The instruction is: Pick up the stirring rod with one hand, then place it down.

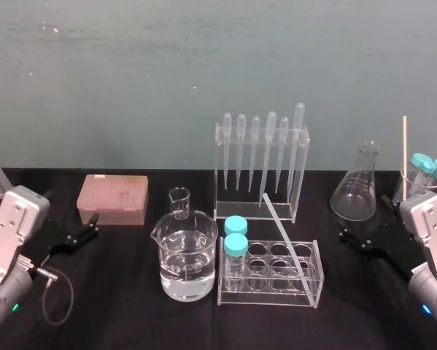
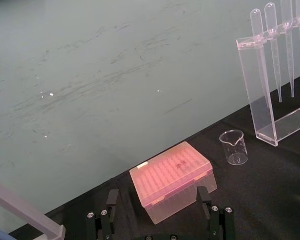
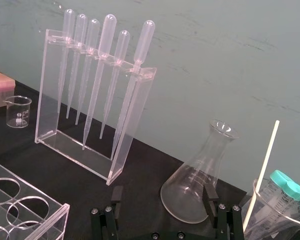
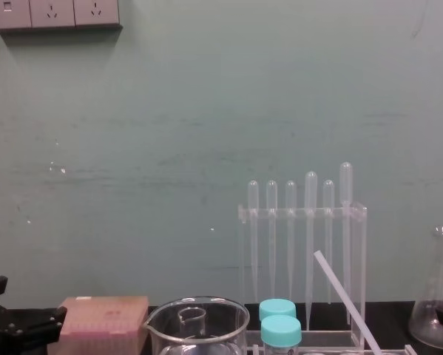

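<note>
the stirring rod [image 1: 287,243] leans at a slant in the middle of the table. its lower end sits in a near-right hole of the clear tube rack [image 1: 314,271] and its upper end points up and away toward the foot of the dropper stand [image 1: 303,171] just behind. it looks light, stiff, smooth and thin, so it would likely slip or roll in a loose pinch and might snap if bent against the rack. the safest hold seems to be on the free upper half, above the rack's top, gripped square across the rod and lifted along its own slant. two teal-capped tubes [image 1: 236,235] stand at the rack's left end, a beaker of water [image 1: 187,257] is just left of the rack, and a small empty beaker [image 1: 179,202] sits behind that. farther out are a pink box [image 1: 112,198] on the left and a flask [image 1: 358,186] on the right. the right claw [image 1: 362,219] waits near the flask and the left claw [image 1: 93,224] waits near the pink box, both well apart from the rod. the head view shows the rod's whole length and which hole it stands in. the chest view shows its lean from the side, with the top end free in front of the droppers. each wrist view shows its own claw's fingers [image 3: 208,194] spread apart and holding nothing, which the head view leaves less clear.
</note>
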